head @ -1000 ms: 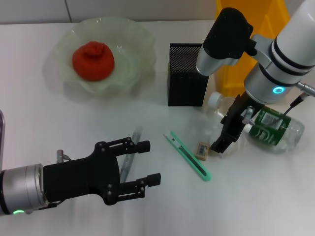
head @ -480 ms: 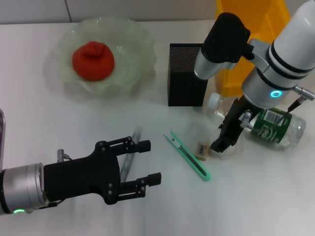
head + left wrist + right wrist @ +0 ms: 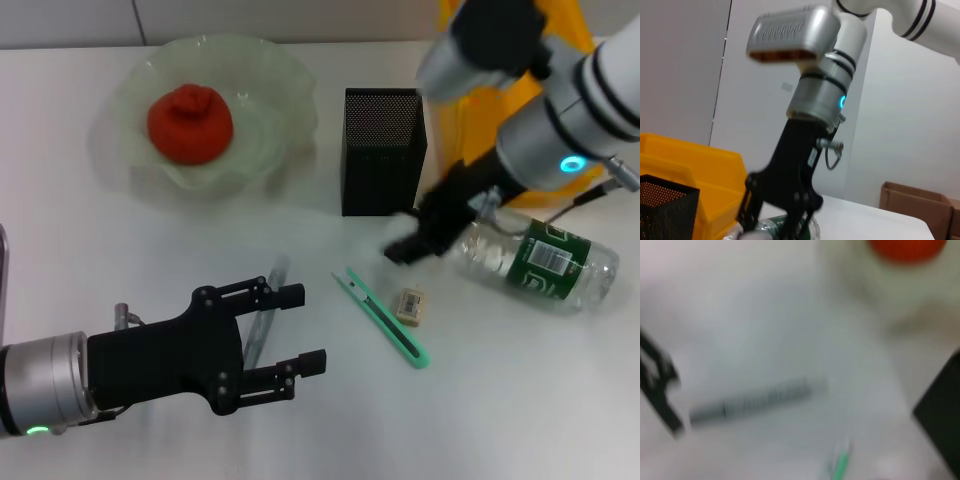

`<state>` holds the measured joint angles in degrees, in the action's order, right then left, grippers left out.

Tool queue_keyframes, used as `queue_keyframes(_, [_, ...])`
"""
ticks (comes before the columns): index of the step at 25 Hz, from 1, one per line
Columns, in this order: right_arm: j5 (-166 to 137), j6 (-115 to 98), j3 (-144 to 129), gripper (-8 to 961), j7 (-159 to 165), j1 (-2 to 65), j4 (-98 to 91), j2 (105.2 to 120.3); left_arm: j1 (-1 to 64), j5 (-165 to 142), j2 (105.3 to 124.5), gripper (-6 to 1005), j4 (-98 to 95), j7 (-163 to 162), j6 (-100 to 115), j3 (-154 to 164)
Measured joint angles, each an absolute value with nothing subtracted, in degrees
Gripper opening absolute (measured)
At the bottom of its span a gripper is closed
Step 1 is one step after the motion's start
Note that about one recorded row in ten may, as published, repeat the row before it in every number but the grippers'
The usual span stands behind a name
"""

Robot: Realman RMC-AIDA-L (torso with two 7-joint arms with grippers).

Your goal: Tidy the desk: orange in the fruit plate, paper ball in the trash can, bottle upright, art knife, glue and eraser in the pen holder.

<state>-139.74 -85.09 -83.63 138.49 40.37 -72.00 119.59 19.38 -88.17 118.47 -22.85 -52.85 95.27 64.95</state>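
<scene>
Bottle (image 3: 530,258) — 1, on its side; your right gripper (image 3: 415,240) grips a white tissue near its cap end. Left gripper (image 3: 270,345) — spread open, idle over glue (image 3: 262,318).

The pen holder (image 3: 382,152) is standing as the main upright block mid-worktop (image 3: 520,400). Nearer the robot than it, the art knife (image 3: 385,318) and the eraser (image 3: 410,306) are lying flat just beside each other, and the glue (image 3: 262,318) is lying partly under the left pincer (image 3: 298,330), which is hanging with fingers spread. To the holder's right, the right pincer (image 3: 402,247) and its arm are crossing low, blocking approach there; the bottle (image 3: 530,262) is lying on its side beyond them. The trash can (image 3: 455,120) is walling off the holder's far right. To its left, the fruit plate (image 3: 270,130) is sitting apart, leaving bare worktop between.
</scene>
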Motion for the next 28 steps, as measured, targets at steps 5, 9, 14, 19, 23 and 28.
queue_keyframes(5, [-122.1, -80.5, -76.5, 475, 128.5, 32.2, -73.6, 119.56, 19.5, -88.1, 118.47, 714, -22.9, -52.8, 95.2, 64.9])
queue_keyframes(9, [-106.2, -74.5, -71.2, 487, 115.0, 23.9, -72.2, 119.65, 19.6, -88.1, 118.47, 714, -22.9, -52.8, 95.2, 64.9])
queue_keyframes(14, [-100.9, -70.0, -64.0, 502, 105.4, 21.1, -67.7, 119.56, 19.8, -88.2, 118.47, 714, -22.8, -52.8, 95.2, 64.9])
queue_keyframes(19, [-99.6, -64.7, -57.6, 517, 100.2, 20.8, -63.4, 119.33, 19.8, -88.2, 118.47, 714, -22.8, -52.8, 95.2, 64.9])
queue_keyframes(23, [-99.6, -62.4, -55.7, 529, 97.9, 21.0, -61.8, 119.31, 19.7, -88.2, 118.48, 714, -22.9, -52.8, 95.2, 64.9])
queue_keyframes(28, [-99.6, -56.7, -55.2, 543, 94.8, 22.4, -58.0, 119.29, 19.7, -88.1, 118.47, 714, -22.8, -52.8, 95.2, 64.9])
